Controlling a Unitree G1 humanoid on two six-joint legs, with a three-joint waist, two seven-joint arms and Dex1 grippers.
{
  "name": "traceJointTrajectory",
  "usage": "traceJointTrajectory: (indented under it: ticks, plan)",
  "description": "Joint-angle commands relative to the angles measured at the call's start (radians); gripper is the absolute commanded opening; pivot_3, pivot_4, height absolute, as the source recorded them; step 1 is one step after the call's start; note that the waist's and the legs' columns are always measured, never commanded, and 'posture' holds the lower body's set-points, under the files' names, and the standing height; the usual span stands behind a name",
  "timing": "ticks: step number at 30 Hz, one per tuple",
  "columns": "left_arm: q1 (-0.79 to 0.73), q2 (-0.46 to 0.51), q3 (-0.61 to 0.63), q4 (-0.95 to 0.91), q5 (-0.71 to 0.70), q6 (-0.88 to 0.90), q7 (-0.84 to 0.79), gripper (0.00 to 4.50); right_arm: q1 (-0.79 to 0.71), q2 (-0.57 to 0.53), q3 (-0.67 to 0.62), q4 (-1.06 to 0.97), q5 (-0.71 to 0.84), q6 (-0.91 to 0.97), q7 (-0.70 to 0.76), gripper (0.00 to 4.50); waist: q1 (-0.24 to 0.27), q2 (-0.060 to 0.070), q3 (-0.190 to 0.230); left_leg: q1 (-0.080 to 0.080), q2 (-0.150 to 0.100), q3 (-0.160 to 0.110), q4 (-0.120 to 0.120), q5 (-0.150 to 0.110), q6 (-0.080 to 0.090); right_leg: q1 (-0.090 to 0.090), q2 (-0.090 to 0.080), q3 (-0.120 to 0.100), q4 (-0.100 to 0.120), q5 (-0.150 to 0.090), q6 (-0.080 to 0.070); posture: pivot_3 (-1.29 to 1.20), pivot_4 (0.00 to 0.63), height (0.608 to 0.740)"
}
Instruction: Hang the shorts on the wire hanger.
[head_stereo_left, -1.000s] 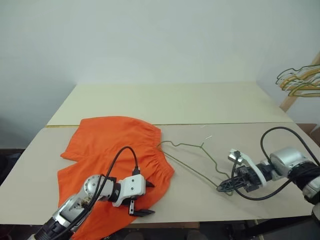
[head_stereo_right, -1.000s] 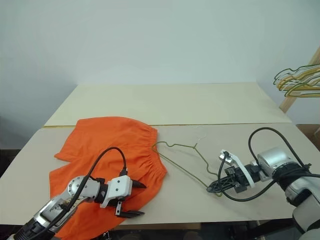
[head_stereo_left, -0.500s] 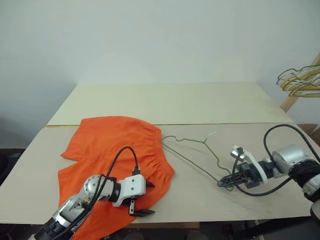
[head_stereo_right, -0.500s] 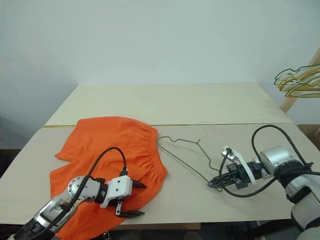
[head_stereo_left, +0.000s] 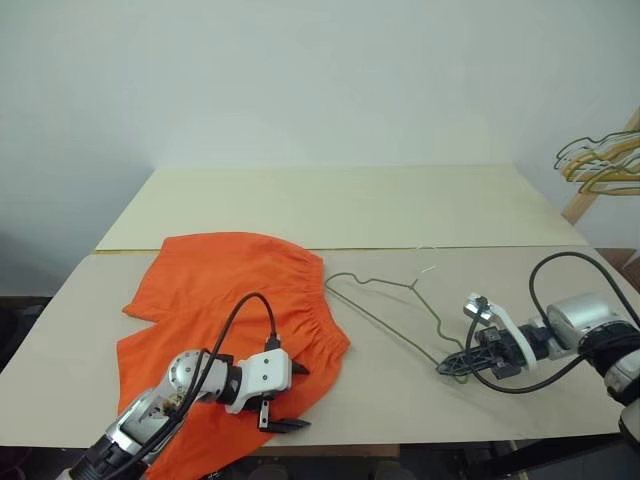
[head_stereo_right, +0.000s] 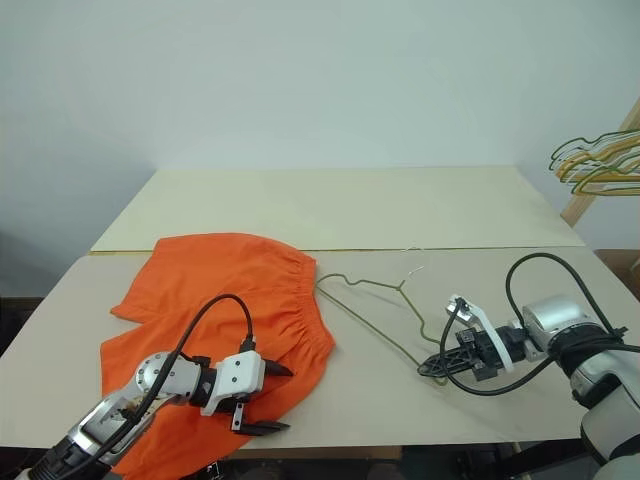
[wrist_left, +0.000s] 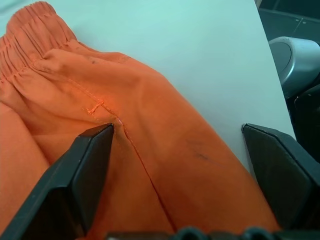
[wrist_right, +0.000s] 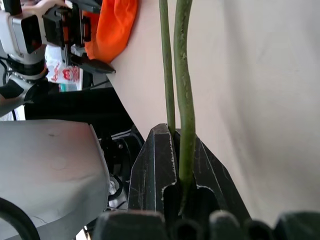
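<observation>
The orange shorts (head_stereo_left: 225, 295) lie spread on the left of the table, waistband toward the middle. My left gripper (head_stereo_left: 290, 397) hovers open over their near right edge, and in the left wrist view its fingers (wrist_left: 85, 170) straddle the orange fabric (wrist_left: 150, 150) without closing on it. The thin grey-olive wire hanger (head_stereo_left: 385, 315) lies on the table right of the shorts, its hook (head_stereo_left: 425, 268) pointing away. My right gripper (head_stereo_left: 452, 367) is shut on the hanger's near right corner. The right wrist view shows the wire (wrist_right: 181, 75) pinched between the fingertips (wrist_right: 160, 150).
A bunch of yellow and green hangers (head_stereo_left: 600, 165) hangs on a wooden post at the far right. A second, paler table (head_stereo_left: 350, 205) adjoins behind. The front table edge (head_stereo_left: 420, 437) runs just below both grippers.
The hanger has swung slightly to the right, held in the right gripper, whose wrist has shifted a little right. The left gripper and the shorts have not moved.
</observation>
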Motion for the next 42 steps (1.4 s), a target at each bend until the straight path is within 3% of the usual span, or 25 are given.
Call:
traceJointTrajectory:
  ticks: [1,28,42]
  plan:
    - [0.000,0.000,-0.017,0.009,0.026,-0.001,0.002,4.47,-0.012,0.004,-0.023,-0.015,0.005,-0.015,0.050,0.00,0.000,0.000,0.000,0.000,0.000,0.000,0.000,0.000,0.000,0.000,0.000,0.000,0.000,0.000,0.000,0.06,0.000,0.740]
    - [0.002,-0.005,-0.018,0.007,0.026,0.002,0.004,4.47,0.039,-0.069,0.069,-0.184,0.046,-0.052,0.050,0.00,0.011,0.000,0.000,0.000,0.000,0.000,0.000,0.000,0.000,0.000,0.000,0.000,0.000,0.000,0.000,0.05,0.000,0.740]
    - [-0.005,-0.007,-0.024,0.012,0.029,-0.003,-0.004,4.47,-0.190,0.179,0.141,0.132,-0.029,-0.102,0.050,0.00,0.002,0.001,0.000,0.000,0.000,0.000,0.000,0.000,-0.001,0.000,0.000,-0.001,0.001,0.000,0.000,0.08,0.000,0.740]
